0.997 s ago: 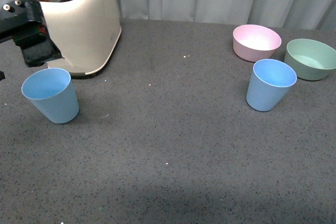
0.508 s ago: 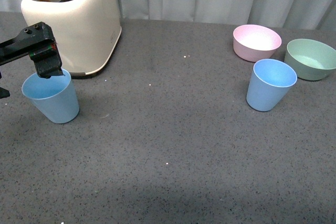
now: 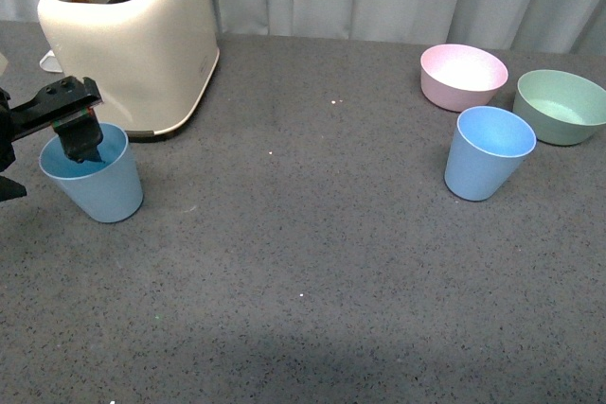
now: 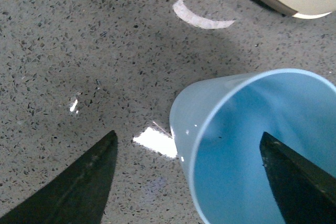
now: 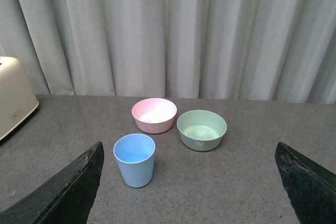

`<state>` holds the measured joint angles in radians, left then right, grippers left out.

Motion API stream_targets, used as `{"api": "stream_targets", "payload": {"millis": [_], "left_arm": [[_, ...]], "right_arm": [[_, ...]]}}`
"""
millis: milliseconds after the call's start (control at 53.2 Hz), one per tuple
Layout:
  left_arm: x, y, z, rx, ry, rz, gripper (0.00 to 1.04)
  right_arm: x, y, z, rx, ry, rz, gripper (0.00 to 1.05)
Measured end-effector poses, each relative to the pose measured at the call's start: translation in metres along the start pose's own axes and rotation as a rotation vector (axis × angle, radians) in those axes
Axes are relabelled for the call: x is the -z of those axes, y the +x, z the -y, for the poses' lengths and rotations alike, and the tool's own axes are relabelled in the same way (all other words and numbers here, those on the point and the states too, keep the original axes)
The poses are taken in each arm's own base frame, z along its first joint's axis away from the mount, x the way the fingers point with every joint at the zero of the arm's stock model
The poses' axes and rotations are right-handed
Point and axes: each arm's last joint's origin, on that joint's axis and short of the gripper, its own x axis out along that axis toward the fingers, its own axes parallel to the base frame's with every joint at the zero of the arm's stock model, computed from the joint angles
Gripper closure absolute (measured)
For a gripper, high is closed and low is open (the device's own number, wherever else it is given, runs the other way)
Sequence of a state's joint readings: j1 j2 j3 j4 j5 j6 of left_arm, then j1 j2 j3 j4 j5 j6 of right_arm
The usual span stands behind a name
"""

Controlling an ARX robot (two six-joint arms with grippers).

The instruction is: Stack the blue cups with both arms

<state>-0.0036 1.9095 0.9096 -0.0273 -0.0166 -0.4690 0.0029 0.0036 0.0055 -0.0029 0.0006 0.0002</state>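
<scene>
One blue cup point(image 3: 95, 177) stands upright at the left, in front of the toaster. My left gripper point(image 3: 49, 169) is open and straddles its near wall, with one finger point(image 3: 80, 139) inside the cup and the other outside. In the left wrist view the cup point(image 4: 236, 145) has its rim between the two fingers point(image 4: 84, 182). The second blue cup point(image 3: 488, 153) stands upright at the right, and shows in the right wrist view point(image 5: 135, 160). My right gripper point(image 5: 189, 148) is open and empty, held well back from that cup and out of the front view.
A cream toaster point(image 3: 142, 35) with bread in a slot stands at the back left, just behind the left cup. A pink bowl point(image 3: 462, 75) and a green bowl point(image 3: 561, 106) sit right behind the right cup. A grey curtain hangs along the table's far edge.
My left gripper has come down from in front of the toaster onto the left cup, and one finger is now inside it. The cups have not moved.
</scene>
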Motion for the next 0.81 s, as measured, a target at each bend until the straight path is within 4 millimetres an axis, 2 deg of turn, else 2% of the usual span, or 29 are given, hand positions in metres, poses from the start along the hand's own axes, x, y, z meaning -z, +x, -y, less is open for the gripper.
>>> {"api": "stream_targets", "payload": {"millis": [226, 470, 564, 658, 771, 809], "left_arm": [[0.003, 0.003, -0.002, 0.002, -0.01, -0.035, 0.58], [0.004, 0.003, 0.001, 0.01, -0.009, -0.064, 1.01], [0.006, 0.001, 0.008, 0.002, 0.011, -0.068, 1.01], [0.007, -0.003, 0.025, 0.03, 0.049, -0.067, 1.01], [0.006, -0.007, 0.054, 0.072, 0.097, -0.063, 1.01], [0.006, -0.008, 0.07, 0.096, 0.121, -0.056, 1.01]], "right_arm": [[0.0, 0.0, 0.0, 0.0, 0.0, 0.0, 0.1], [0.0, 0.0, 0.0, 0.0, 0.0, 0.0, 0.1], [0.0, 0.0, 0.0, 0.0, 0.0, 0.0, 0.1], [0.0, 0.0, 0.0, 0.0, 0.0, 0.0, 0.1], [0.0, 0.0, 0.0, 0.0, 0.0, 0.0, 0.1], [0.0, 0.0, 0.0, 0.0, 0.0, 0.0, 0.1]]}}
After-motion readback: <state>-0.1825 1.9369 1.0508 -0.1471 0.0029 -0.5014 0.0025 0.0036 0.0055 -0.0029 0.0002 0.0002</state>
